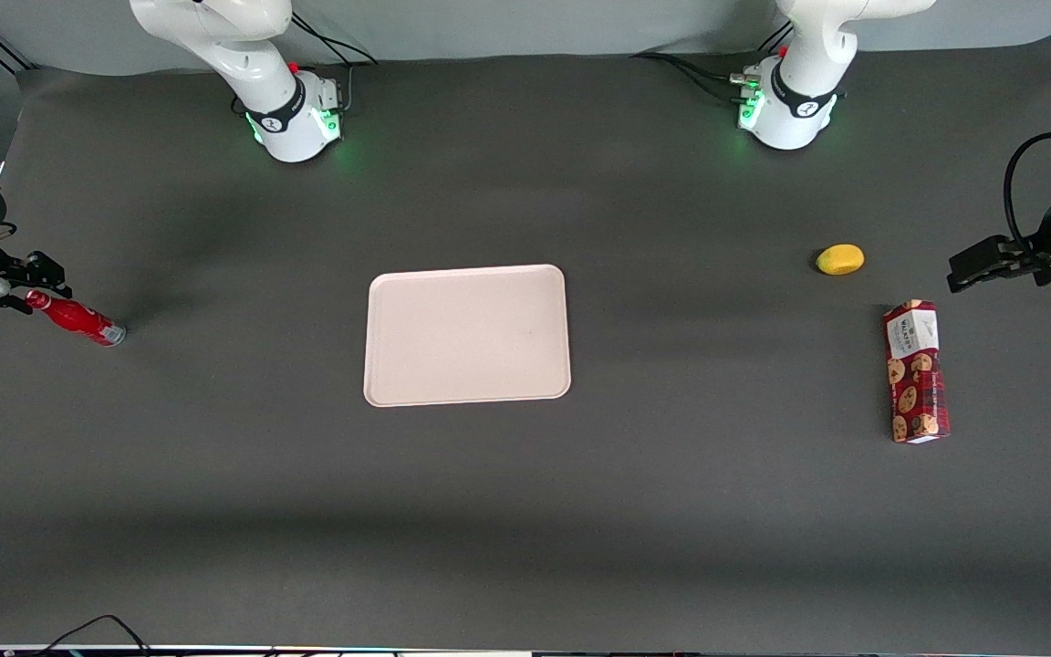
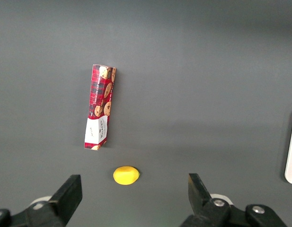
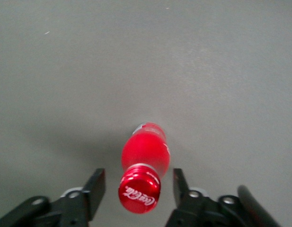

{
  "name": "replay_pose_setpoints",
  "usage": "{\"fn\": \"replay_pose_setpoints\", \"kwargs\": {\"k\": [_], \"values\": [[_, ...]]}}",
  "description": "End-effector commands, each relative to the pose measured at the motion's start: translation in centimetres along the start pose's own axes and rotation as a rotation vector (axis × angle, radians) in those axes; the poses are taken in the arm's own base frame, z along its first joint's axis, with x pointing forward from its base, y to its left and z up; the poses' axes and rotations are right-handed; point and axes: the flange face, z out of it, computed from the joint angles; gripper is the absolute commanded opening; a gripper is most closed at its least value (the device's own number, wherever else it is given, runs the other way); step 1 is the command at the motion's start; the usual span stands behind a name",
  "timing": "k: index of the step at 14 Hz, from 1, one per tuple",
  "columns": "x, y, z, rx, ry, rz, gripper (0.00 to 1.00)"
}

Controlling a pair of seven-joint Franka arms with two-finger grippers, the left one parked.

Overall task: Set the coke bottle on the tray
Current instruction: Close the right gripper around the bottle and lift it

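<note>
Front view: the bottle (image 1: 78, 317) stands at the working arm's end of the table, well apart from the flat, low-rimmed tray (image 1: 468, 335).

Right wrist view: the gripper (image 3: 138, 189) is spread, its fingers flanking the cap without touching. The smooth, rigid body is probably slippery; the neck suits grasping.

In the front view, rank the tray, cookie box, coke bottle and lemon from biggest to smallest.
1. tray
2. cookie box
3. coke bottle, standing between the gripper fingers
4. lemon
</note>
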Motion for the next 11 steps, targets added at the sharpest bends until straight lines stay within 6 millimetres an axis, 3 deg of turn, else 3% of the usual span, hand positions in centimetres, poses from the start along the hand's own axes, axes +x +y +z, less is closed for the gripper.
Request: {"fn": "replay_pose_setpoints", "kwargs": {"k": [1, 4, 5, 8, 11], "values": [[0.4, 0.5, 0.0, 0.018, 0.003, -0.071, 0.35], [0.2, 0.9, -0.3, 0.015, 0.011, -0.062, 0.21], [0.3, 0.9, -0.3, 0.018, 0.029, -0.055, 0.0], [0.6, 1.3, -0.2, 0.021, 0.054, -0.066, 0.0], [2.8, 2.0, -3.2, 0.062, 0.056, -0.036, 0.0]]}}
